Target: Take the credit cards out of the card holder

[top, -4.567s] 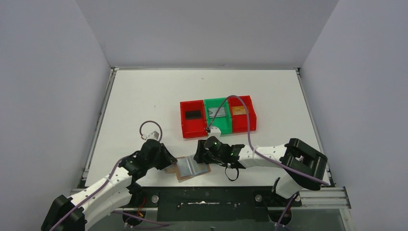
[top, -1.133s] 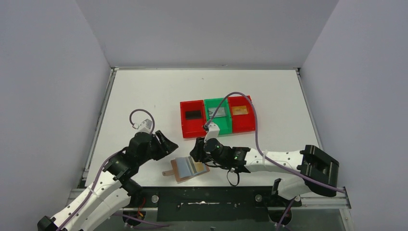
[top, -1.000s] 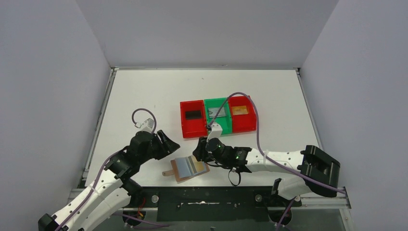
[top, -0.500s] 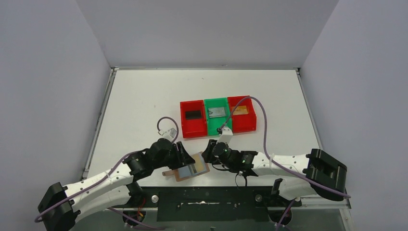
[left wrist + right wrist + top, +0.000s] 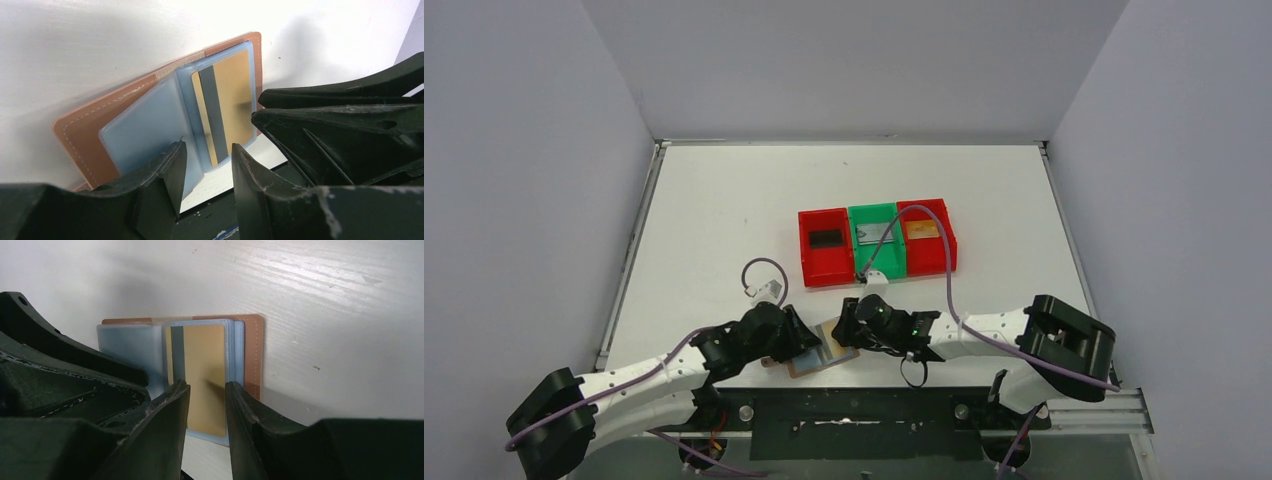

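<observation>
- Two hands meet over the card holder [image 5: 822, 353], which lies spread open on the bench [image 5: 724, 210] close to its near edge, between the two arms.
- The left hand [image 5: 802, 341] sits at the holder's left half, fingers parted with a narrow gap. Blue lining shows through the gap, and nothing is seen clasped.
- The right hand [image 5: 843, 331] sits at the holder's right half, its fingers also parted. They hang over the near edge of a gold card [image 5: 202, 365] and clasp nothing.
- That gold card, with a grey stripe down its left side, is tucked in the right-hand pocket of the lining. The left-hand pocket shows only pale blue.
- Three bins stand in a row farther out:
  - a red bin [image 5: 824, 270] on the left, with a black card [image 5: 826, 238] in it
  - a green bin [image 5: 853, 245] in the middle, with a silver card [image 5: 874, 232]
  - another red bin [image 5: 932, 262] on the right, with a tan card [image 5: 920, 229]
</observation>
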Available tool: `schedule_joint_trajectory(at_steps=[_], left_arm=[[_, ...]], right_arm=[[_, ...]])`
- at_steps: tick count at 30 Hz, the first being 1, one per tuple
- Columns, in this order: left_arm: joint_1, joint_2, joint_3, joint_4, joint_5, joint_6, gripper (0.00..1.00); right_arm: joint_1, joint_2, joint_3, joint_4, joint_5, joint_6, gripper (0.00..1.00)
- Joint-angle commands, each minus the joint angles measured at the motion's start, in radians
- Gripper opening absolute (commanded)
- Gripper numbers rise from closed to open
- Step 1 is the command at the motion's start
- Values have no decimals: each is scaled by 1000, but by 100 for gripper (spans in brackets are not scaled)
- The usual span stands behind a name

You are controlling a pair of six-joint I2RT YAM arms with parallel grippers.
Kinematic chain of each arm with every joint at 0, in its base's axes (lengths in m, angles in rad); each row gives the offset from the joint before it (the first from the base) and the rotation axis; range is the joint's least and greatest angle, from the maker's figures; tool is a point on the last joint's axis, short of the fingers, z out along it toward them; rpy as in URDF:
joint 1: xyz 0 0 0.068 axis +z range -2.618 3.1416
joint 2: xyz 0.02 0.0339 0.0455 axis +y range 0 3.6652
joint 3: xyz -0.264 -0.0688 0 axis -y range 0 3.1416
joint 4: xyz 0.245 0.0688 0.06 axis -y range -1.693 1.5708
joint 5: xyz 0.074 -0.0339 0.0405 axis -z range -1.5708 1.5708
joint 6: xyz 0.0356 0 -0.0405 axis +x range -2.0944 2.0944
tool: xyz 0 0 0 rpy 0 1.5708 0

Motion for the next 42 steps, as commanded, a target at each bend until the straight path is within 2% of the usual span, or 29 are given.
schedule_joint_trajectory(at_steps=[1, 22, 30, 42], left_arm=[[-5, 0, -12, 82, -31, -11, 37], [-2, 56, -83, 208, -38, -41, 36], [-1, 17, -197, 371, -86, -146, 26], [4, -11, -226, 418, -85, -162, 24]], right_arm=[[-10, 28, 62, 49, -39, -18, 33], [-15, 99, 74, 1, -51, 19, 30], [-14, 90, 50, 6, -42, 40, 30], [-13, 93, 48, 8, -37, 45, 30]])
